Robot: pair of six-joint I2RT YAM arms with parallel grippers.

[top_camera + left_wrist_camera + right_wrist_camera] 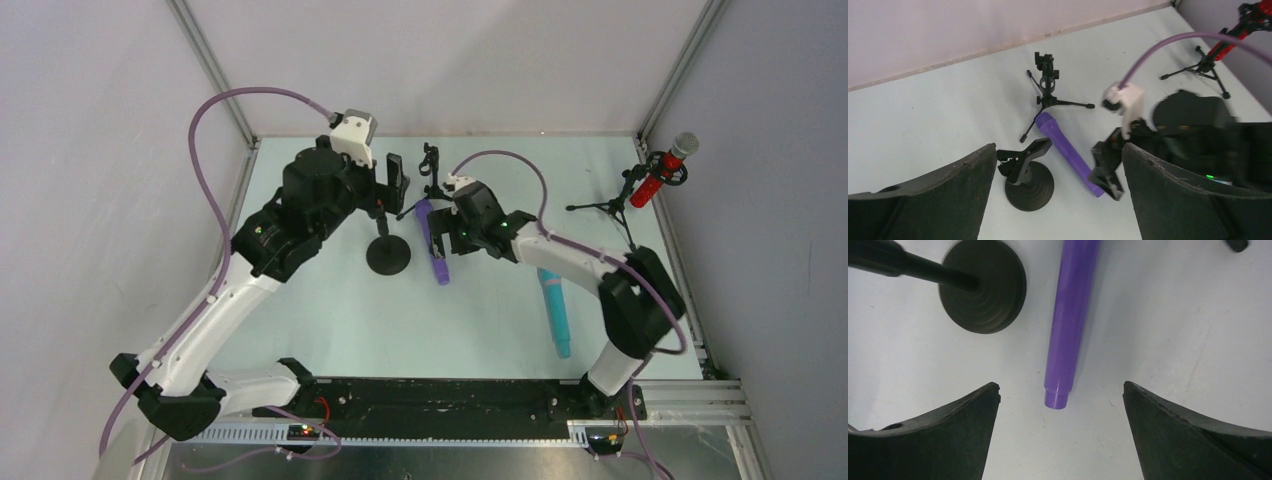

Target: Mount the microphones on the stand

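Presumably stiff, smooth and light, the purple microphone (1068, 325) is best gripped mid-barrel; jaws of left gripper (1058, 146) and right gripper (1060, 386) are spread, empty

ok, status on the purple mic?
Left gripper open, empty. Right gripper open over purple microphone tail end, no contact. Microphone lying flat. Round-base stand close alongside.

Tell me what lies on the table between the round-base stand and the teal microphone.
The purple microphone lies there, close beside the round-base stand; the open right gripper hangs over it. The top view shows it.
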